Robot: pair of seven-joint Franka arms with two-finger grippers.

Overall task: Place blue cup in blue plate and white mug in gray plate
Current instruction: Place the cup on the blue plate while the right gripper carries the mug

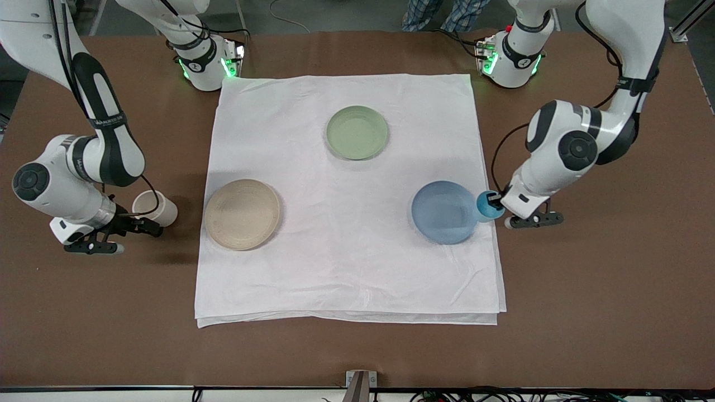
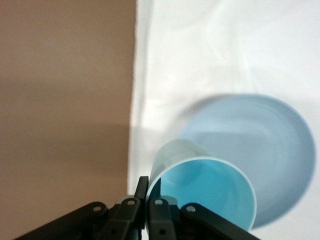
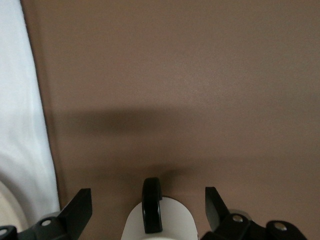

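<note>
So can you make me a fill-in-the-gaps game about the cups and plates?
1. The left end effector is shut on the blue ____.
2. The white mug stands on the brown table, not on the white ____.
3. The right end effector is open around the white mug's black ____.
4. The plate farthest from the front camera is ____.

Missing words: cup; cloth; handle; green

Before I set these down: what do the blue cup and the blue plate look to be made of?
The blue cup, pinched at its rim by the left gripper, looks like thin plastic: smooth, slightly glossy turquoise inside, faint ridges on the paler outer wall. The blue plate looks matte, with no glare and an even pale colour; it may be plastic or a fibre composite, but glazeless ceramic can't be ruled out.
</note>
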